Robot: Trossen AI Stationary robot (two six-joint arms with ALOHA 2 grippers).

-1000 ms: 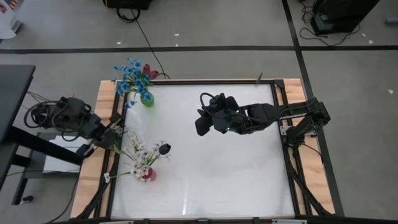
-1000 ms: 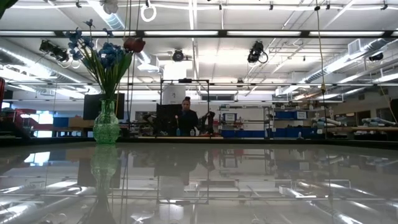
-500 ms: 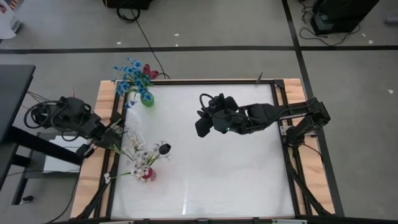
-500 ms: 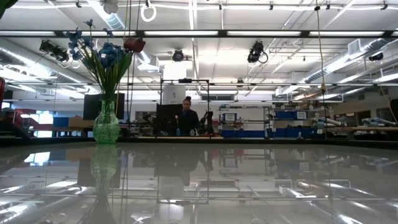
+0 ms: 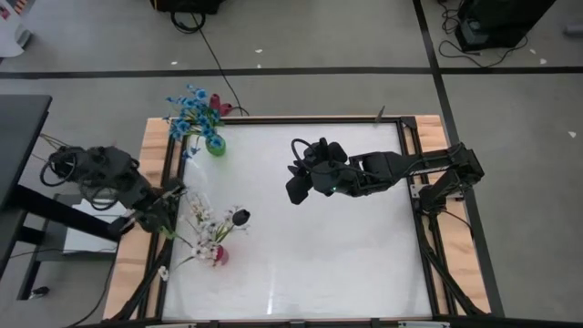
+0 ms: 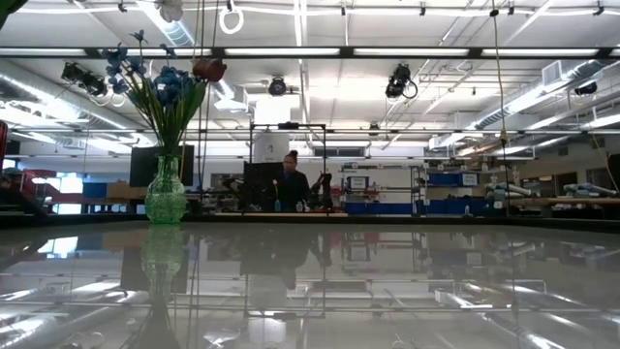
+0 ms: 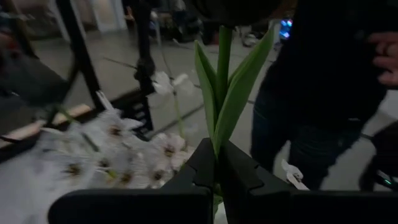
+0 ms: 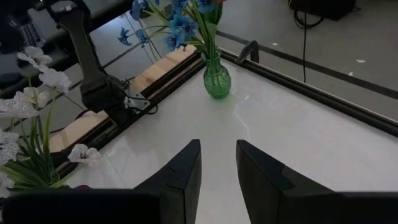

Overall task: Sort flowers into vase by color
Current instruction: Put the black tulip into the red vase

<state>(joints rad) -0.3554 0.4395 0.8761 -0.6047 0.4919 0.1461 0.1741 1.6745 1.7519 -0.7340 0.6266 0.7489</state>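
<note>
High view, surroundings: green glass vase [image 5: 215, 145] of blue flowers [image 5: 189, 111]; pink vase [image 5: 217, 256] of white flowers [image 5: 206, 225].
Left gripper [image 7: 217, 163]: clamped on an upright green leafy stem [image 7: 222, 74].
Right gripper [image 8: 217, 158]: parted, empty.

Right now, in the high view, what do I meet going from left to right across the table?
left gripper shut on a flower stem → green vase of blue flowers → dark flower head → right gripper, open, mid-table.

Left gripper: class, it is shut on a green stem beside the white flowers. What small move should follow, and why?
Probably lift the stem a little and carry it over the pink vase. The left gripper, jaws shut on that stem, is at the table's left edge beside the white flowers, while the right gripper waits empty mid-table. The flower's colour is not visible.
</note>
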